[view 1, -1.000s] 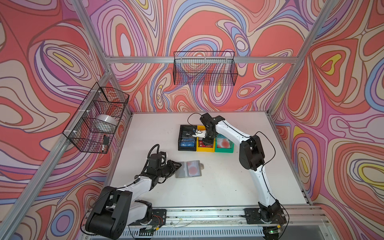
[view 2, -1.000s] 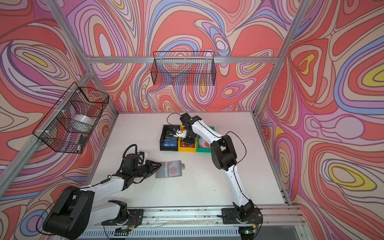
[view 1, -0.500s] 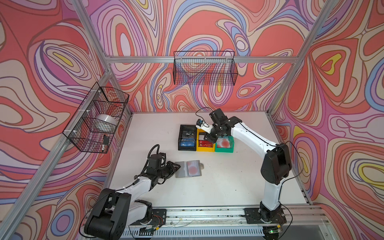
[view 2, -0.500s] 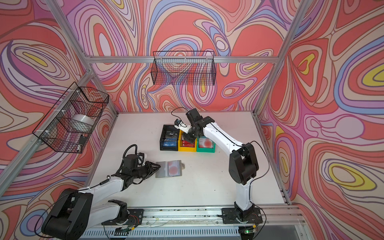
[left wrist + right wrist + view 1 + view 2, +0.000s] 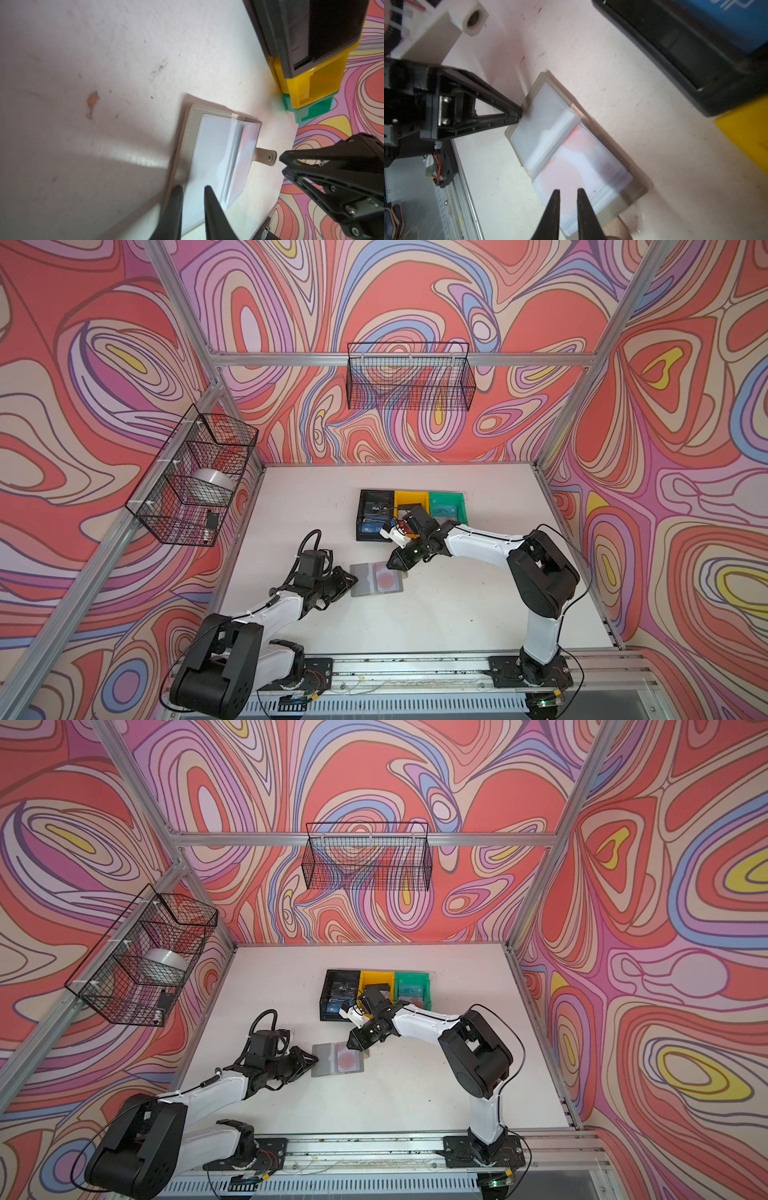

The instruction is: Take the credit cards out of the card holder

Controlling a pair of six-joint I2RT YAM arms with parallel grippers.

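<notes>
Card holder point(image 5: 376, 578) lies open and flat mid-table, pages up, and the bins stand at its 12 o'clock. Right gripper point(image 5: 391, 566): a second ago it was over the black bin point(image 5: 360, 531) and yellow bin point(image 5: 409, 497). It has since swung down to the holder's 1 o'clock corner, its jaws drawing in to a narrow gap with nothing between them. Left gripper point(image 5: 354, 580) has not shifted from the holder's 9 o'clock edge, and its jaws are narrow. Whether they pinch the cover or only pin it down, I cannot tell. Judgement: one drop-off is finished and the right arm is back for another pull. The pale card with red circles point(image 5: 385, 578) is still in the right-hand sleeve, so the task is not done. The right wrist view puts that gripper's tips point(image 5: 568, 190) over the sleeve mouth of the pale card point(image 5: 581, 158). It also shows the left gripper point(image 5: 520, 113) touching the far cover edge and a blue card point(image 5: 726, 20) lying in the black bin. This view is blurred, and it does not settle the height above the page. The left wrist view adds the snap tab point(image 5: 265, 155) poking out beyond the stacked clear sleeves, with the right gripper point(image 5: 282, 164) just past it. Both top views give the layout only. The card print is too small to read there.
</notes>
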